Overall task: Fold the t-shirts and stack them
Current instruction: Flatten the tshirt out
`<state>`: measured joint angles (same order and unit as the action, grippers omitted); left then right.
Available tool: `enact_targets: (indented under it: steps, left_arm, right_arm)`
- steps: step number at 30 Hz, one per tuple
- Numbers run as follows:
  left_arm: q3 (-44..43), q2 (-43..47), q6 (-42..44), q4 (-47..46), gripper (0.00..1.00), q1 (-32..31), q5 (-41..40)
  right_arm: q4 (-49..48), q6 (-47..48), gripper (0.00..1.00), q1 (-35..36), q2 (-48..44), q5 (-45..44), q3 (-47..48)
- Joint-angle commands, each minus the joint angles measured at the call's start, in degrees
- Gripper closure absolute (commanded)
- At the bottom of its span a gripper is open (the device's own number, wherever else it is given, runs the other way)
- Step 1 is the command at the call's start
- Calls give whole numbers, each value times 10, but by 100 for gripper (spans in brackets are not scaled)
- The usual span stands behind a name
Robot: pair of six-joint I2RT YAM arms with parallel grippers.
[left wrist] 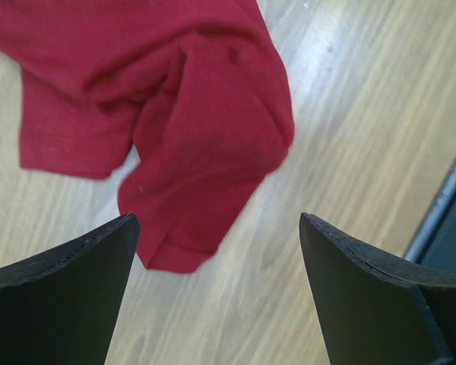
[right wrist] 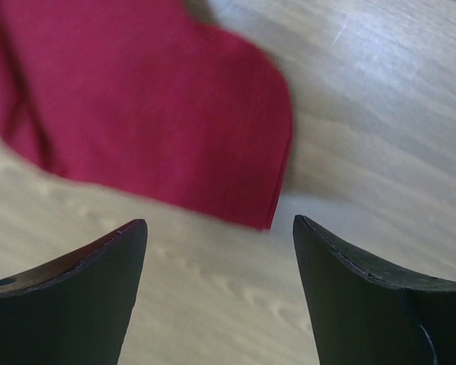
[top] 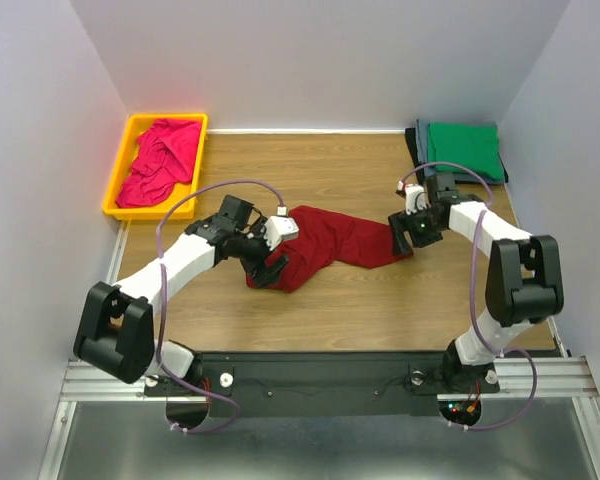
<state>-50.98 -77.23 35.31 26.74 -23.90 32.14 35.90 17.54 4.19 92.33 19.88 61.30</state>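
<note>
dark red t-shirt, crumpled, on wooden table

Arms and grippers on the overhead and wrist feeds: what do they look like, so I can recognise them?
The left arm and right arm both have white links with bulky black joints. A thin purple cable loops along each. The left gripper and right gripper each carry two matte black, wedge-shaped fingers. No markings are visible.
</note>
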Motion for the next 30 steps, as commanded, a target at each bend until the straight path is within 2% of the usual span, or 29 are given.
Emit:
enact_targets:
  steps: [1, 4, 6, 8, 9, 10, 11, 12, 13, 14, 17, 19, 21, 23, 24, 25, 26, 27, 28, 29, 30]
  left_arm:
    - [-1, -16, -38, -95, 1, -19, -71]
    - [-9, -47, -38, -109, 1, -19, -68]
    - [-20, -74, -45, -114, 10, -19, -61]
    - [-35, -92, -45, -108, 21, -19, -54]
    - [-42, -104, -45, -105, 41, -19, -46]
    - [-50, -107, -44, -99, 57, -19, -44]
    - [-60, -109, -41, -85, 71, -12, -43]
    - [-83, -107, -37, -78, 94, -5, -38]
    - [-98, -106, -31, -71, 100, 3, -38]
    - [-135, -107, -25, -64, 100, 14, -44]
    - [-213, -128, -16, -40, 100, 56, -74]
    - [-310, -158, -3, -14, 100, 75, -70]
    - [-378, -158, 15, 30, 100, 73, -39]
    - [-393, -138, 64, 72, 100, 41, -21]
    - [-373, -94, 118, 118, 100, 1, -4]
    - [-373, -93, 119, 118, 100, 1, -4]
    - [-324, -46, 155, 151, 100, -64, -28]
    - [-289, -18, 172, 159, 100, -101, -50]
    - [-252, 13, 192, 167, 100, -192, -77]
    - [-205, 47, 192, 164, 100, -193, -107]
    - [-117, 106, 205, 166, 100, -264, -155]
  right_arm:
    - [-80, -43, 17, 11, 45, -41, 13]
    - [-80, -58, 21, 16, 98, -35, 39]
    - [-80, -66, 23, 19, 127, -35, 50]
    - [-74, -65, 37, 19, 144, -36, 71]
    - [-73, -65, 46, 20, 151, -38, 84]
    - [-72, -62, 63, 20, 151, -41, 84]
    - [-68, -61, 70, 19, 148, -41, 98]
    - [-62, -62, 76, 19, 143, -43, 104]
    - [-61, -61, 92, 18, 127, -50, 110]
    - [-60, -58, 99, 17, 120, -70, 126]
    - [-58, -44, 99, 5, 99, -98, 151]
    - [-55, -30, 99, -2, 90, -105, 159]
    - [-42, 28, 100, -1, 57, -86, 121]
    - [-20, 78, 93, 1, 19, -52, 84]
    - [26, 100, 80, 0, -7, -35, 38]
    - [27, 101, 69, 0, -8, -34, 37]
    - [46, 114, 59, -1, -37, -40, 12]
    - [50, 123, 42, -6, -51, -45, 1]
    - [50, 139, 36, -12, -66, -52, -6]
    - [51, 145, 31, -22, -81, -51, -9]
    - [51, 150, 26, -39, -94, -49, -5]
